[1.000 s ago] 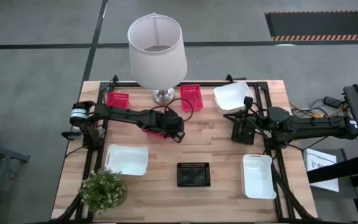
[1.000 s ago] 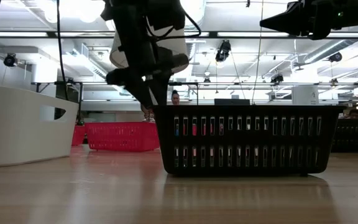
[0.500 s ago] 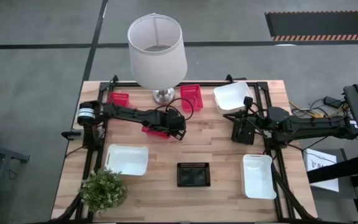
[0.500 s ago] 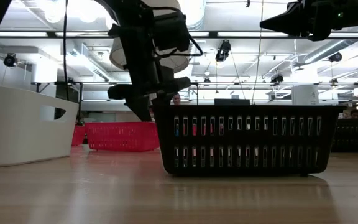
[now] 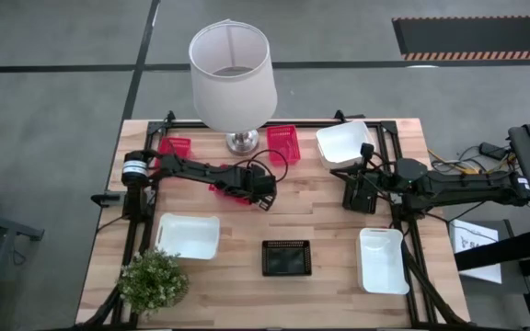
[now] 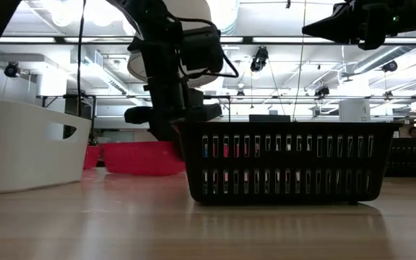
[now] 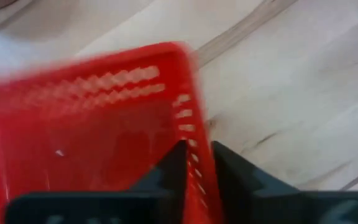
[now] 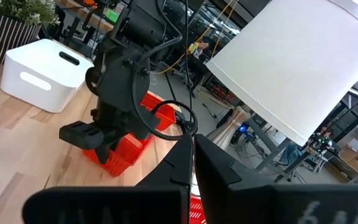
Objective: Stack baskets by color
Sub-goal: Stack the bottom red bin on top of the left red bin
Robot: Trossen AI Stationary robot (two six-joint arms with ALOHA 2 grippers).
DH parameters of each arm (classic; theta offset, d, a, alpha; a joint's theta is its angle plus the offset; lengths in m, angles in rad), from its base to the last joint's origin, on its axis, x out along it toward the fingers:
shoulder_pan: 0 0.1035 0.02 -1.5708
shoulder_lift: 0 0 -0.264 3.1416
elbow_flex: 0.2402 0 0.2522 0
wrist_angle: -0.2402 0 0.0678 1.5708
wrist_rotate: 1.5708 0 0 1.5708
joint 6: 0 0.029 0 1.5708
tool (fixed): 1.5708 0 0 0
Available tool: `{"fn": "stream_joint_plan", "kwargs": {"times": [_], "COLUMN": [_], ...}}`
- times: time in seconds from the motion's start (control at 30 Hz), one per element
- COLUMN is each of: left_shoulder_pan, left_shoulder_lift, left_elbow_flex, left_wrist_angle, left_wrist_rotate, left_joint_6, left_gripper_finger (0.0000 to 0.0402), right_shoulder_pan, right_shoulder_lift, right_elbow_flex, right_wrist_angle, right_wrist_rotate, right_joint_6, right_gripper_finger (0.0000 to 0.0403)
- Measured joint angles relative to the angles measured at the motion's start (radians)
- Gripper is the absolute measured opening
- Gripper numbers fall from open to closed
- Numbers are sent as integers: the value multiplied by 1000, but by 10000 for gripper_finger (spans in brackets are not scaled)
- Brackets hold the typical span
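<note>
Three red lattice baskets show in the high view: one [image 5: 175, 145] at the far left, one [image 5: 283, 142] beside the lamp base, and one [image 5: 219, 190] under my left arm. My left gripper [image 5: 259, 193] is down at that basket's right end, shut on its wall. A black basket [image 5: 286, 257] stands near the front edge. White baskets rest at the far right [image 5: 343, 142], front left [image 5: 189, 234] and front right [image 5: 382, 260]. My right gripper [image 5: 355, 195] hovers shut at the right, touching nothing. My left gripper pinches the red basket's end wall [image 7: 194, 134] toward the table's right, at its rim. One finger [image 7: 174, 168] is inside the basket and the other outside. The fingers slant down from the left, over the basket. In the low view the basket [image 6: 132, 157] sits with its bottom on the table.
A lamp with a white shade [image 5: 233, 69] stands at the far edge, its base [image 5: 242, 141] just behind the held basket. A small green potted plant [image 5: 153, 280] occupies the front left corner. Bare wood lies in the table's middle, between the two grippers.
My left gripper has sunk toward the red basket beneath it and shut on that basket's right end wall. The basket stays on the table.
</note>
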Motion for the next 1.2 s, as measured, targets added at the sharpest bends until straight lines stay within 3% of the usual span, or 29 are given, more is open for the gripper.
{"fn": "stream_joint_plan", "kwargs": {"times": [0.07,0.33,0.63,0.7,0.9,1.03,1.2], "left_shoulder_pan": [0,-22,-66,-72,-122,-115,-104], "left_shoulder_lift": [-5,-63,-266,-310,-439,-548,-713], "left_elbow_flex": [0,4,3,3,-4,-40,-169], "left_wrist_angle": [-5,-84,-373,-409,-614,-747,-736], "left_wrist_rotate": [-1,2,7,7,21,7,-16], "left_joint_6": [0,41,137,227,723,763,695], "left_gripper_finger": [9,0,0,0,0,0,0], "right_shoulder_pan": [0,0,0,0,0,0,0], "right_shoulder_lift": [0,0,0,0,0,0,0], "right_elbow_flex": [0,0,0,0,0,0,0], "right_wrist_angle": [0,-2,-5,-5,-7,-7,-7], "right_wrist_rotate": [0,0,0,0,0,0,0], "right_joint_6": [1,-1,-1,-1,0,1,2], "right_gripper_finger": [9,9,9,9,9,9,9]}}
